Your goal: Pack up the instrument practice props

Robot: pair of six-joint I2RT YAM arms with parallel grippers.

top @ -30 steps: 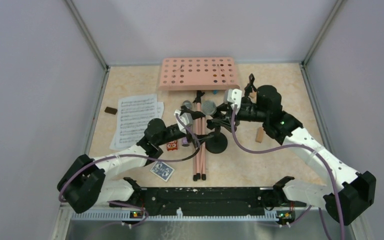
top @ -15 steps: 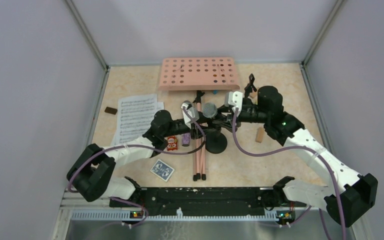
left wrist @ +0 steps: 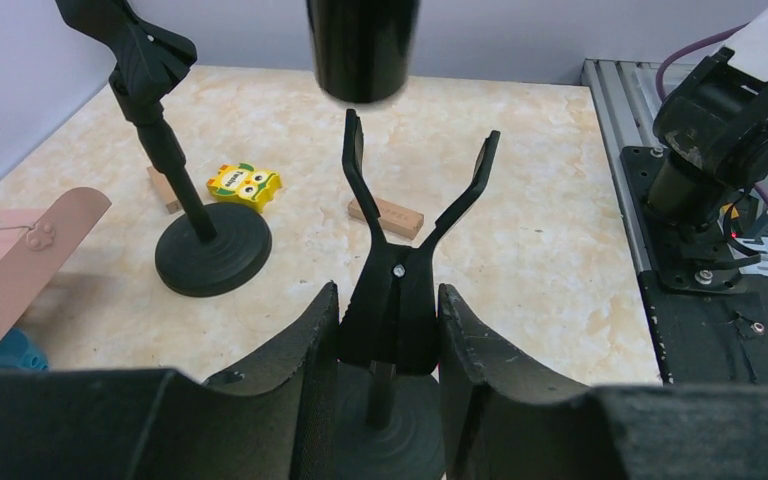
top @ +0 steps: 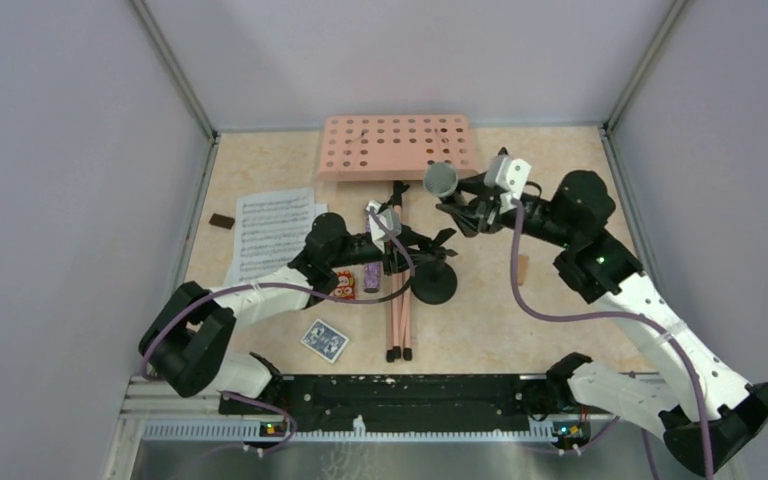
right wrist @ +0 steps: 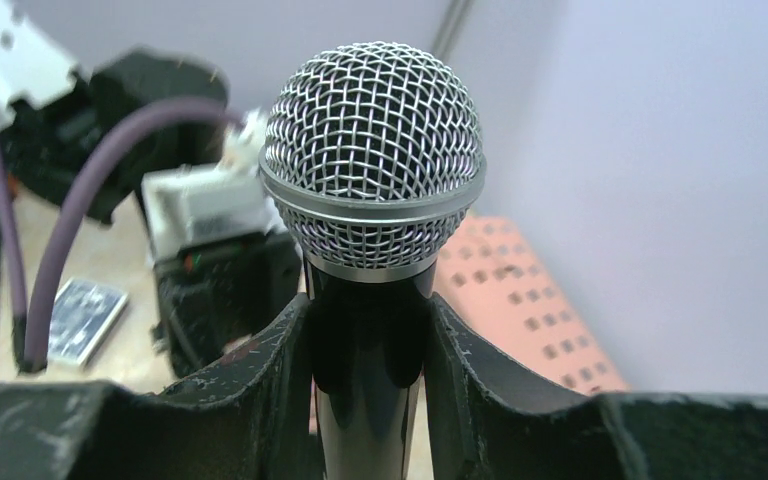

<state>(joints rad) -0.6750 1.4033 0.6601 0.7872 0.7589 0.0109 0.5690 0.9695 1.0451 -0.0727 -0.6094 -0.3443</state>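
Right tool (right wrist: 368, 322) holds microphone (right wrist: 372, 150) above holder (left wrist: 392, 305).

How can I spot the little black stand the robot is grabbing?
Find the big pink rack at the table's far side and follow its legs toward the near edge. Just beside them stands a black mic holder on a round base. Unlike the other holder, its forked clip sits in the left gripper.
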